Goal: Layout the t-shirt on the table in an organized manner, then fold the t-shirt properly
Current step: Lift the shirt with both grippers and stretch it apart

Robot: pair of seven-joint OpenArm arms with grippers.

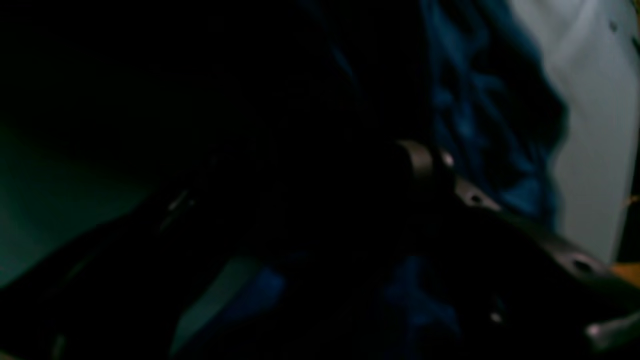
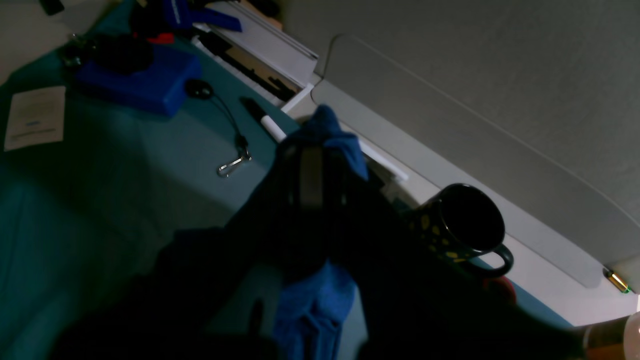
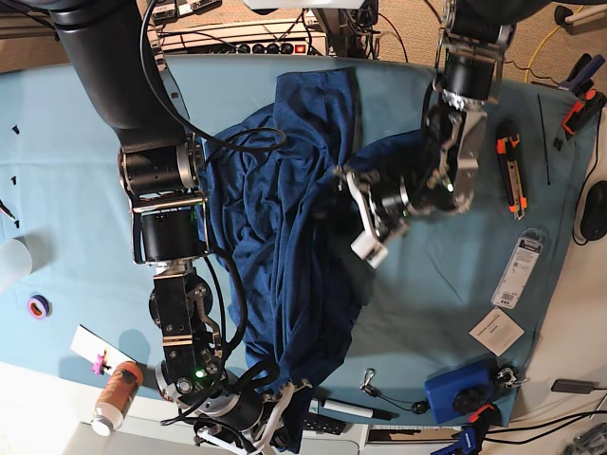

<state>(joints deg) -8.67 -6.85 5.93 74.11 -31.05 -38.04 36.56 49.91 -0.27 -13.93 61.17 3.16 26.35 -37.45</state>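
left wrist view mostly black, t-shirt [image 1: 470, 115] blurred, perhaps bunched

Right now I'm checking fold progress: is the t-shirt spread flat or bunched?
Bunched. In the base view the t-shirt lies in deep wrinkles on the table, its lower end pinched by the right gripper.

The t-shirt [image 3: 285, 227] lies rumpled mid-table [image 3: 76, 152]. The left gripper [image 3: 365, 223] gapes at 3 o'clock; the right gripper [image 3: 275, 417] pinches its hem at 6.
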